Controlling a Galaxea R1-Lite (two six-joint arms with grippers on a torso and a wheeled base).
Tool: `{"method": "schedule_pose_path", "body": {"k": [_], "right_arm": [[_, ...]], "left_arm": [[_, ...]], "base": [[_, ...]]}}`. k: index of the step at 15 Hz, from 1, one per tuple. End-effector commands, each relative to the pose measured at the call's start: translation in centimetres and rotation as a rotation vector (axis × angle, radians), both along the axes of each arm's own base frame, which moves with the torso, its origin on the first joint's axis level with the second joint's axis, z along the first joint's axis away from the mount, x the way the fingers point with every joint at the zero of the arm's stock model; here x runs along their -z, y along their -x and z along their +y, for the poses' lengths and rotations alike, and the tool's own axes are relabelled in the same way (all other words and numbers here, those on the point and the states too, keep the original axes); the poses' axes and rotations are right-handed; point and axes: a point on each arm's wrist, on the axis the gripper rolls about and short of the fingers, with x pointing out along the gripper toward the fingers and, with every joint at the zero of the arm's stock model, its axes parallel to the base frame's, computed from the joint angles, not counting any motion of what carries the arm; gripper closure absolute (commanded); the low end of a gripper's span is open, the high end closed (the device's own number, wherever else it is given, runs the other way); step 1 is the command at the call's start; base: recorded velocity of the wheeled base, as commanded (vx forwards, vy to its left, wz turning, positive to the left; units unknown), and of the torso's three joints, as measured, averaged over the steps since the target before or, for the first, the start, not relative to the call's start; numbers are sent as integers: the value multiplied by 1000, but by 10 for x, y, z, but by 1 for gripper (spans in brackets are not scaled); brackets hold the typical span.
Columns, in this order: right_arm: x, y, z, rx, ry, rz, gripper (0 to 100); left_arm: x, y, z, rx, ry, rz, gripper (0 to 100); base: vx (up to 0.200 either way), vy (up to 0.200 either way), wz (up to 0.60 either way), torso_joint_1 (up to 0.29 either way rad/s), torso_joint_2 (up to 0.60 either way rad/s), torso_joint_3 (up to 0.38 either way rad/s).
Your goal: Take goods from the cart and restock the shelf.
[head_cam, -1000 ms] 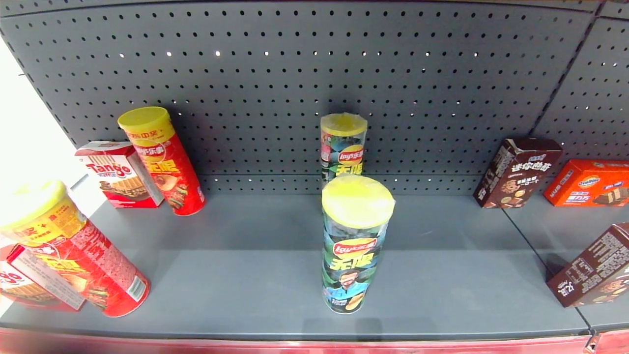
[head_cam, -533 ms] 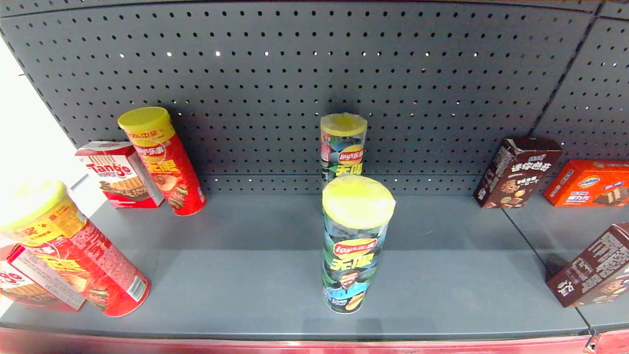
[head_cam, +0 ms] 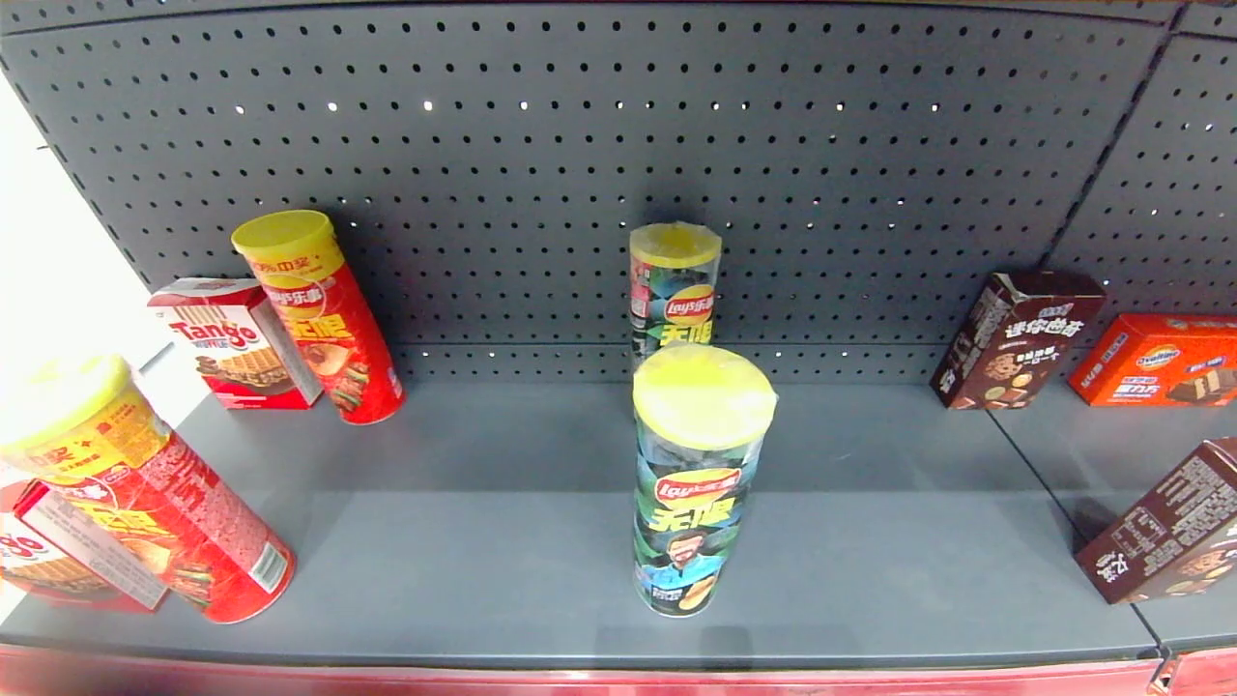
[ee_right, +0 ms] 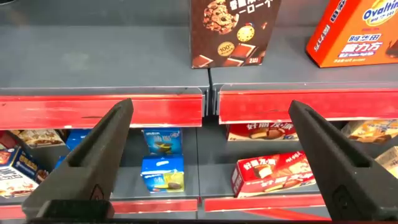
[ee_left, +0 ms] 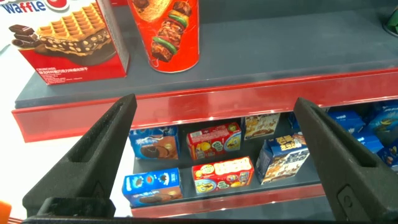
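Nothing has moved since the earlier head frames: every item on the shelf (head_cam: pixel 483 541) stands where it stood.

Head view, left to right:
- At the front left corner, the near wafer box (head_cam: pixel 58 561) stands against the near red can (head_cam: pixel 145 493), which is upright.
- Further back, the far wafer box (head_cam: pixel 237 343) touches the far red can (head_cam: pixel 324 319); both stand near the pegboard (head_cam: pixel 580 145).
- At centre, the far green can (head_cam: pixel 674 290) stands upright at the pegboard. The near green can (head_cam: pixel 698 483) stands upright directly in front of it, towards the front edge. Both have yellow lids.
- On the right, the far brown box (head_cam: pixel 1015 338) stands at the back with the orange box (head_cam: pixel 1155 358) just beside it. The near brown box (head_cam: pixel 1169 527) stands well forward of them.

Left wrist view: the left gripper (ee_left: pixel 216 104) is level with the shelf's red lip (ee_left: pixel 249 93), its jaws spread wide and gripping no item. The near wafer box and near red can stand on the shelf above the lip. Small boxes (ee_left: pixel 214 140) fill the lower shelves beyond the jaws.

Right wrist view: the right gripper (ee_right: pixel 211 107) is also at the red lip, jaws spread wide and holding no item. The near brown box and the orange box stand on the shelf beyond it, and more packaged goods (ee_right: pixel 163 173) sit on the levels beneath.
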Motion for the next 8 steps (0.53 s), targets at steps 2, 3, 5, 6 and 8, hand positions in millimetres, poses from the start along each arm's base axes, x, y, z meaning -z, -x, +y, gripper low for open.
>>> {"method": "schedule_pose_path", "body": {"k": [2, 3, 5, 6, 8], "right_arm": [[0, 0, 0, 0, 0, 3, 0], [0, 0, 0, 0, 0, 3, 0], [0, 0, 0, 0, 0, 3, 0], [0, 0, 0, 0, -1, 3, 0], [0, 0, 0, 2, 0, 3, 0]], "left_arm": [[0, 0, 0, -2, 2, 2, 0], [0, 0, 0, 0, 2, 0, 0], [0, 0, 0, -11, 11, 1, 0], [0, 0, 0, -17, 11, 1, 0], [0, 0, 0, -17, 7, 1, 0]], "base": [[0, 0, 0, 0, 0, 0], [0, 0, 0, 0, 0, 0], [0, 0, 0, 0, 0, 0], [0, 0, 0, 0, 0, 0], [0, 0, 0, 0, 0, 0]]}}
